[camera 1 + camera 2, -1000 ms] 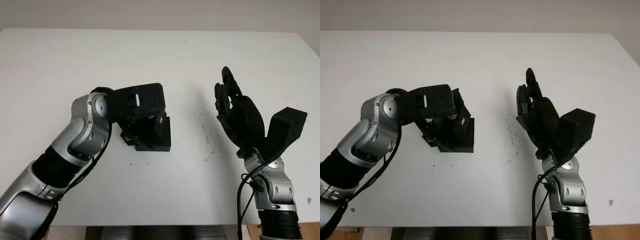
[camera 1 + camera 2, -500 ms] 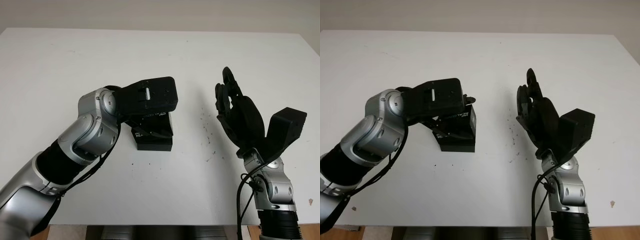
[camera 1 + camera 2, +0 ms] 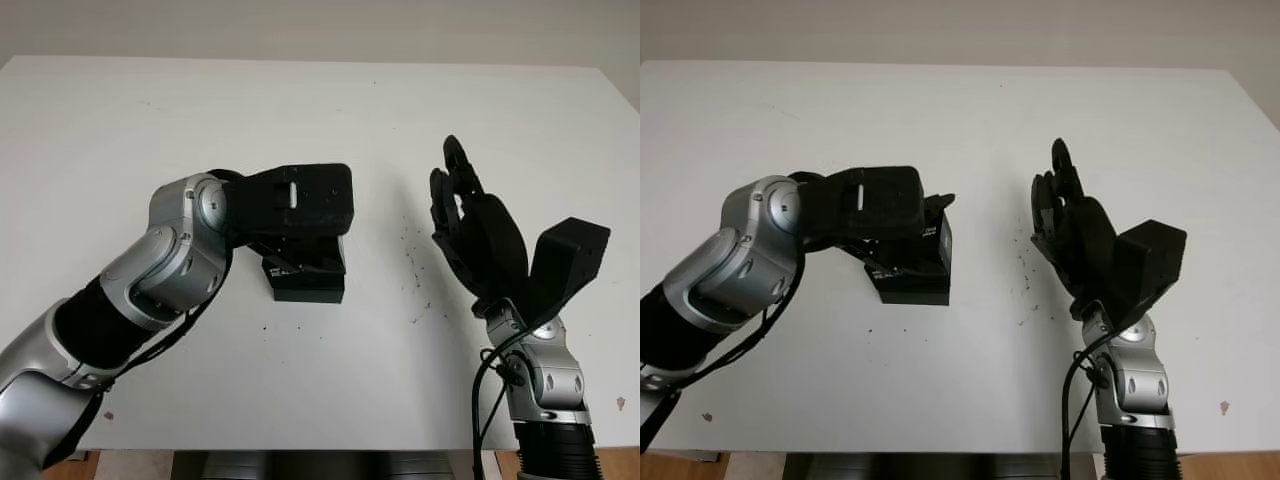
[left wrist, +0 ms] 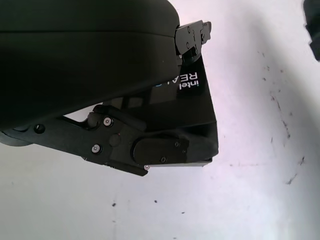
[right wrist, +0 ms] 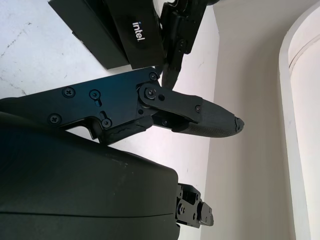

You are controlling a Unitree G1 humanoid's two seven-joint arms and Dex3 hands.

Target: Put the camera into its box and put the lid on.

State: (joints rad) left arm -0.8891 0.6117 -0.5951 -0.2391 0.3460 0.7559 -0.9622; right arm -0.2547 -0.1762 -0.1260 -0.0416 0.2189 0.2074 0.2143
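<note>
A black box (image 3: 312, 285) with white "intel REAL" lettering on its top sits on the white table (image 3: 320, 120), a little left of centre. My left hand (image 3: 305, 250) sits right over it. One of its fingers (image 4: 160, 150) lies along the box's near side and another fingertip (image 4: 192, 35) is at the far corner, but the hand is open around the box (image 4: 200, 115). The hand's shell hides most of the top. My right hand (image 3: 468, 225) is open and held upright above the table at the right, apart from the box (image 5: 125, 30).
Small dark specks (image 3: 412, 262) mark the table between the box and my right hand. The table's back edge (image 3: 320, 60) meets a pale wall, and its front edge (image 3: 300, 450) runs close by both arms.
A second ago the box sat tilted under my left hand. Its upper part is still tilted on the lower part, and the hand has levelled out over it. The right hand has stayed still.
</note>
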